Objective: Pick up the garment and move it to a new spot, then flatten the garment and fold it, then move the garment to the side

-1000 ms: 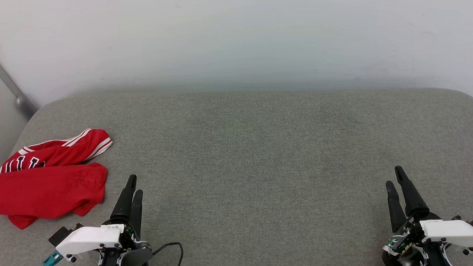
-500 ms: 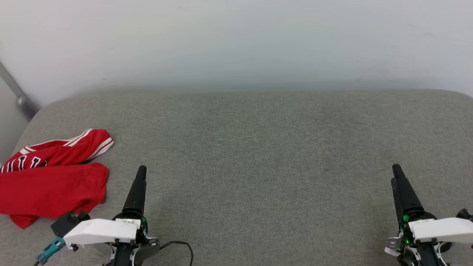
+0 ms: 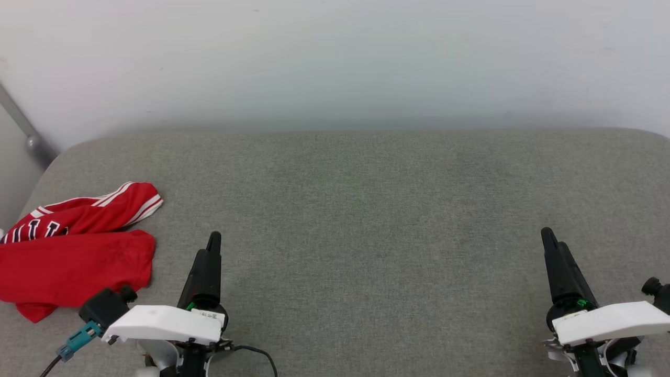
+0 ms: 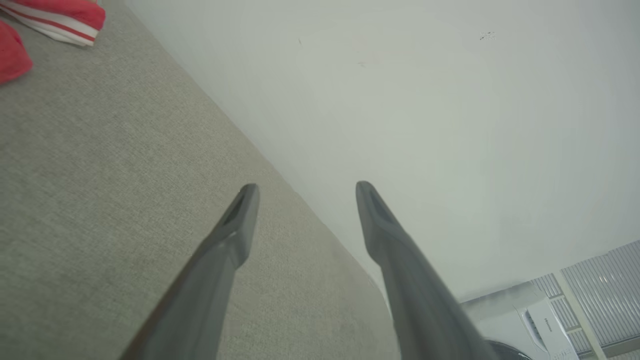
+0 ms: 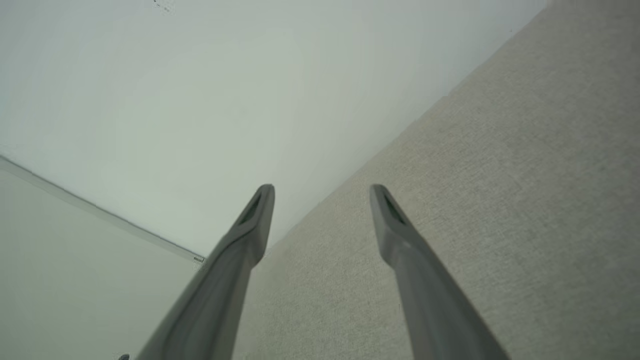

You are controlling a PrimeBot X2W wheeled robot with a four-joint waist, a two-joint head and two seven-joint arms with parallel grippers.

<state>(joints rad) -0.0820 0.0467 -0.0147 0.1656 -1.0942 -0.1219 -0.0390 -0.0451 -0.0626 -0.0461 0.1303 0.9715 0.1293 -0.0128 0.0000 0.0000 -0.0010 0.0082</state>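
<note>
The garment [image 3: 73,251], a red jersey with white-and-red striped trim and white lettering, lies bunched in a folded heap at the left edge of the grey surface [image 3: 366,220]; its striped trim [image 4: 55,20] peeks into the top left corner of the left wrist view. My left gripper [image 3: 213,242] stands just right of the heap, apart from it, fingers spread and empty [image 4: 306,190]. My right gripper [image 3: 549,238] is far off at the lower right, also open with nothing between its fingers [image 5: 322,192].
A white wall [image 3: 335,63] runs along the back of the grey surface. A grey metal bar [image 3: 23,131] leans at the far left. A white appliance [image 4: 540,320] shows past the surface's end in the left wrist view.
Both grippers have rolled about their wrists, so each pair of fingers now lines up edge-on in the head view. The left gripper has shifted right and forward. The garment has not moved.
</note>
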